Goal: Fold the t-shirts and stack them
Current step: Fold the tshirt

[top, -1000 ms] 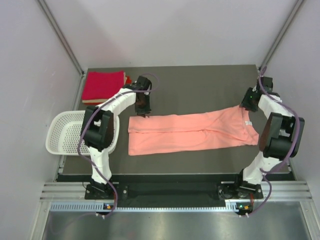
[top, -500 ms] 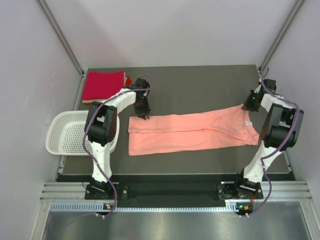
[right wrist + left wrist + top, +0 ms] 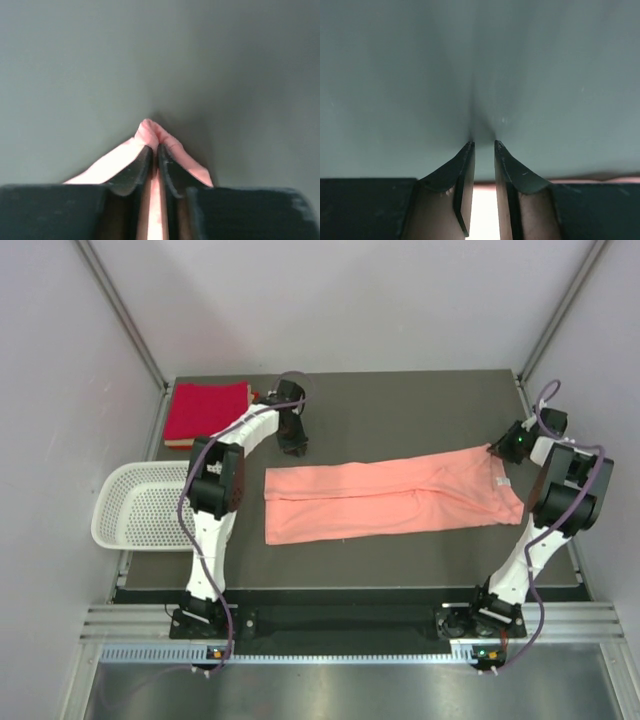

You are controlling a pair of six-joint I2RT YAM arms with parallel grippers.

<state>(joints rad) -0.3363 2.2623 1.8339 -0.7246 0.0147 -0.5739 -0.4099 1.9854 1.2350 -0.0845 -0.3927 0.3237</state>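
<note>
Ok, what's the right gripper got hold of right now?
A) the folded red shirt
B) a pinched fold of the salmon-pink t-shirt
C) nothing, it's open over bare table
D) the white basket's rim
B: in the right wrist view the right gripper is closed on a fold of the salmon-pink t-shirt, which pokes out past its fingertips.

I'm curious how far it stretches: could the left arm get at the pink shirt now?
Probably yes: the left gripper hangs just past the far left corner of the pink t-shirt, with nothing between them.
</note>
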